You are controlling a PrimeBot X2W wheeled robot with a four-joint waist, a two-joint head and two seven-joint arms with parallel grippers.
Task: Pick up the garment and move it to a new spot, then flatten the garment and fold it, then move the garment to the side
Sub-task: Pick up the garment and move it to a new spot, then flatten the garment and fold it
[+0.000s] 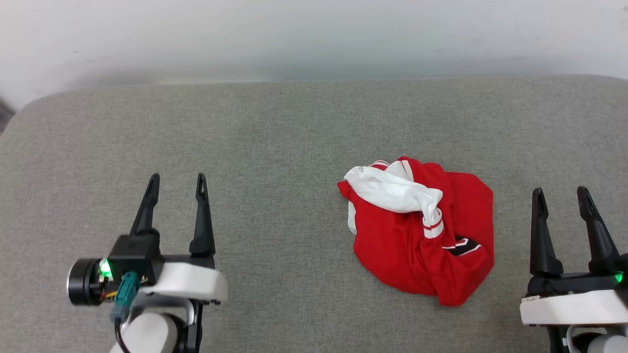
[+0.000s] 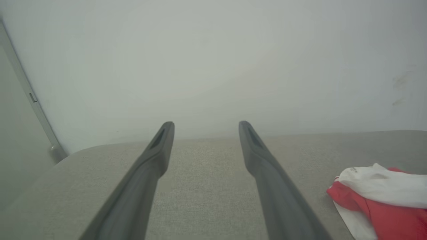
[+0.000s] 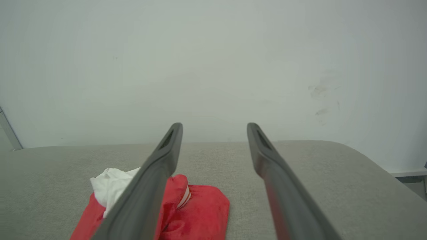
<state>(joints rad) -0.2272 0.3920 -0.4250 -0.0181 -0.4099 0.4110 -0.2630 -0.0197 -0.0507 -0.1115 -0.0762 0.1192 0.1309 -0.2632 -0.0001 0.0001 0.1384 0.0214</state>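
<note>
Garment (image 1: 417,235) lies crumpled in a heap on the grey fabric surface (image 1: 274,137), right of centre in head view, nearer the right gripper than the left. Mostly red body, white sleeve bunched across the top of the heap, red-and-white striped cuff hanging down the middle, bit of black white-edged lettering showing at a fold on the lower right. Left gripper (image 1: 177,177) at lower left, open, fingers spread wide over bare fabric, well apart from the garment. Right gripper (image 1: 560,191) at lower right, also open, fingers spread, near the garment's right edge but apart from it. Left wrist view: heap sits in the lower right corner, white part on top. Right wrist view: heap at lower left, partly hidden behind that gripper's left-hand finger. Pale wall (image 1: 314,34) rises behind the surface's far edge
</note>
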